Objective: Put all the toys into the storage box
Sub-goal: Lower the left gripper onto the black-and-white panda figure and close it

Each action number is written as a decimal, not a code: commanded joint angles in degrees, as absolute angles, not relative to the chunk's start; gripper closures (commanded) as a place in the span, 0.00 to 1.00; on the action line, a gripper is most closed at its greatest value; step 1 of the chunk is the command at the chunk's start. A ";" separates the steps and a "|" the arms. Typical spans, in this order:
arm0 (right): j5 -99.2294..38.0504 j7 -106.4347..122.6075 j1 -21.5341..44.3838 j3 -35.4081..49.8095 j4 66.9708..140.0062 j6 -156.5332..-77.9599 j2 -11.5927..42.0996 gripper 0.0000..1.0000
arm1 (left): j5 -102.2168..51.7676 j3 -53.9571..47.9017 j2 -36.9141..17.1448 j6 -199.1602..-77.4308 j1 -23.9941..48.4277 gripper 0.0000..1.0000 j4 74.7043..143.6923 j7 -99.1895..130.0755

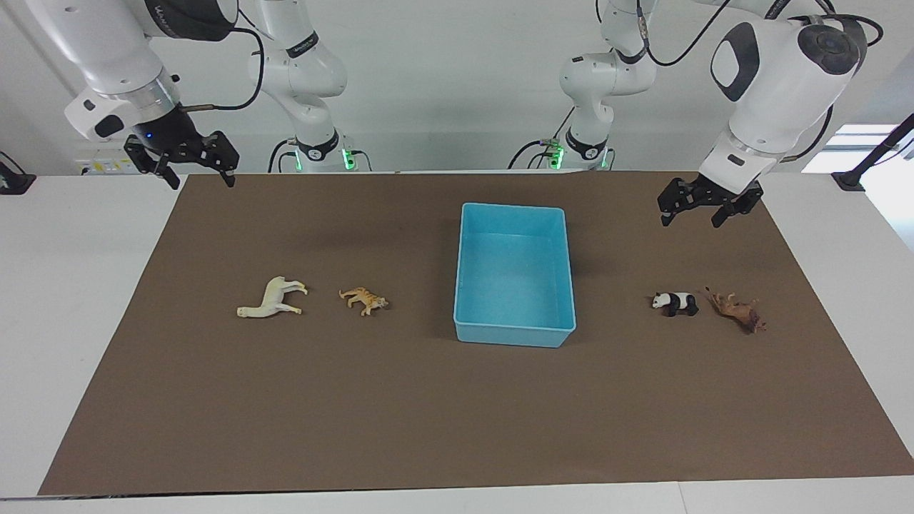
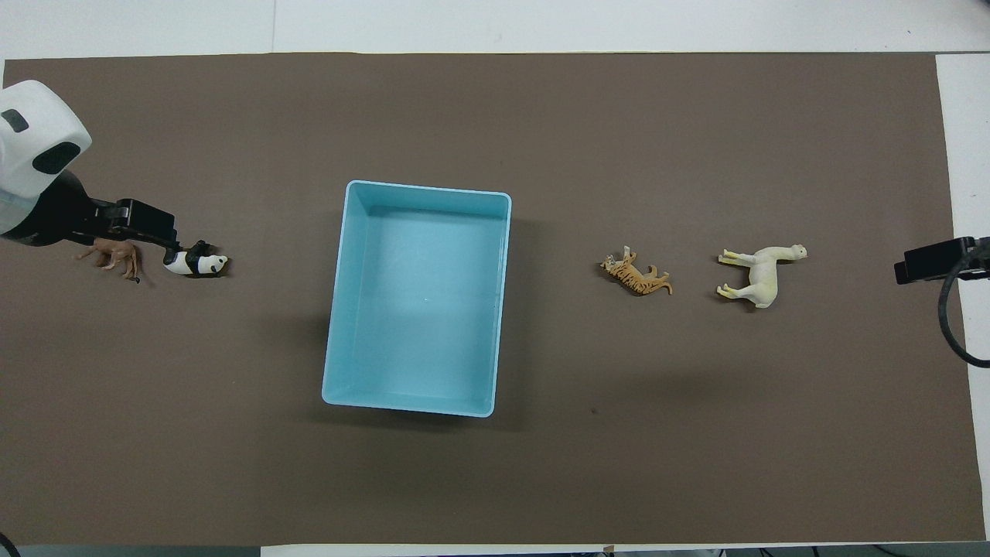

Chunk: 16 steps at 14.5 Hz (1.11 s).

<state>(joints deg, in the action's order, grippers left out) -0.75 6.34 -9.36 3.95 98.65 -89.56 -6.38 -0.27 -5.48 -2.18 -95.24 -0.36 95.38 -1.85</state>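
Storage box [image 1: 513, 332] sitting empty mid-mat [image 1: 457, 414]; left gripper [image 1: 701, 211] and right gripper [image 1: 191, 168] both hanging released, grasping nothing.

No text, label, brand or number can be read — anywhere.

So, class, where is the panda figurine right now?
The panda figurine lies on the brown mat toward the left arm's end of the table, beside the brown lion, between it and the light blue storage box.

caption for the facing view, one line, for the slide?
Start: empty storage box mid-table, horse and tiger one end, panda and lion the other.
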 commanded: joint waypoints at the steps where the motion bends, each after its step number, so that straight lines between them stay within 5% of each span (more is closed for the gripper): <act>1: 0.09 7.21 -9.93 4.22 98.96 -88.95 -6.94 0.00 | -0.79 -5.45 -0.79 -96.85 -0.70 0.00 97.56 -2.46; 8: 0.09 7.21 -9.93 4.22 98.96 -88.95 -6.94 0.00 | -0.97 -5.36 2.72 -110.29 -0.97 0.00 107.83 8.24; 16: 0.09 7.21 -9.93 4.22 98.96 -88.95 -6.94 0.00 | -0.53 -5.10 -2.36 -126.82 -8.96 0.00 116.54 17.52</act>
